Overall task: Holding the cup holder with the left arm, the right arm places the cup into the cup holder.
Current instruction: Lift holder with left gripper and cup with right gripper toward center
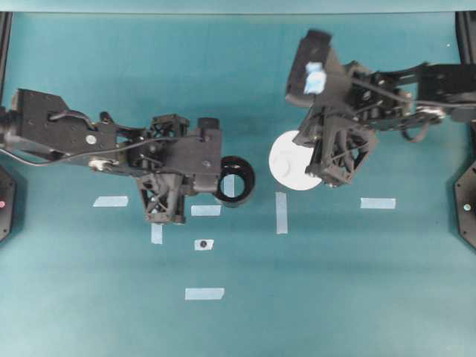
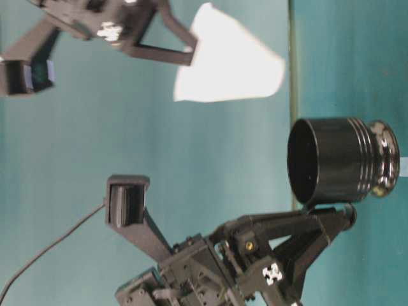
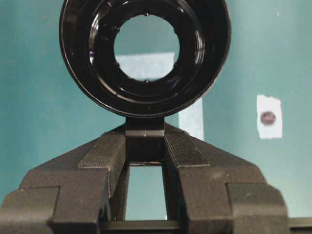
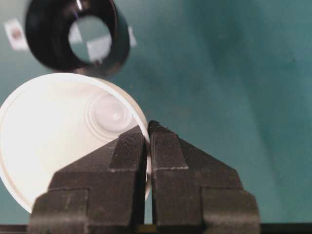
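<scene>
Pale tape strips (image 1: 281, 212) lie scattered on the teal tabletop (image 1: 372, 297), one piece carrying a dark dot (image 1: 203, 244). Nothing stands between holder and cup. The left end effector (image 3: 145, 146) is clamped on the side tab of the black holder (image 1: 236, 181), which is held near the centre. The right end effector (image 4: 147, 141) pinches the rim of the white cup (image 1: 291, 160), which is lifted off the tabletop, just beside the holder and not touching it.

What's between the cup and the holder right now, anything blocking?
Nothing visible. The cup, pinched by its rim in the right hand, hangs beside the holder, with only bare mat between them in the overhead view. The holder's mouth is open and empty; the left hand grips only its side tab.
</scene>
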`<state>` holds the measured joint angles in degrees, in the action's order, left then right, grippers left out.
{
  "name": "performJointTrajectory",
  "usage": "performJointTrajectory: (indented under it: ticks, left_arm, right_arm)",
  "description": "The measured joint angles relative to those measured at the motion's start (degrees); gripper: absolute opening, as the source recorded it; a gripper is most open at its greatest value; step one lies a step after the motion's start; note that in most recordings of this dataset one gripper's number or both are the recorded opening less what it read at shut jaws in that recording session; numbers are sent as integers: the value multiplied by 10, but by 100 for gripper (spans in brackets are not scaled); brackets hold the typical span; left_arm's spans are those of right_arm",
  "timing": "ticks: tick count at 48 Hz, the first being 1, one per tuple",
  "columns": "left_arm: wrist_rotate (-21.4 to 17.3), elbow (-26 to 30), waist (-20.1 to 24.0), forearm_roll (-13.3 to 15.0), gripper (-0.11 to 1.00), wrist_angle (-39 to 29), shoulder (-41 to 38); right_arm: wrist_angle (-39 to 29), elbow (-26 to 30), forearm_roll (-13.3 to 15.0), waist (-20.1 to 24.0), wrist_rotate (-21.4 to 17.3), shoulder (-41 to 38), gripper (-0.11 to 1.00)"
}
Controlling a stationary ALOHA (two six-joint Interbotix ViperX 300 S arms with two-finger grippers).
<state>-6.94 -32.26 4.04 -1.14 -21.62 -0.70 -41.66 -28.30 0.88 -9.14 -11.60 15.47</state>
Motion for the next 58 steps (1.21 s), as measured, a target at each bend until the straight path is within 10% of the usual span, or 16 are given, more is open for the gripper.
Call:
performJointTrajectory:
  ticks: [58]
  left_arm:
    - [-19,81,1,0,23,-26,-33]
  right_arm:
    - [133,-31,-26,18,-27,-13,3]
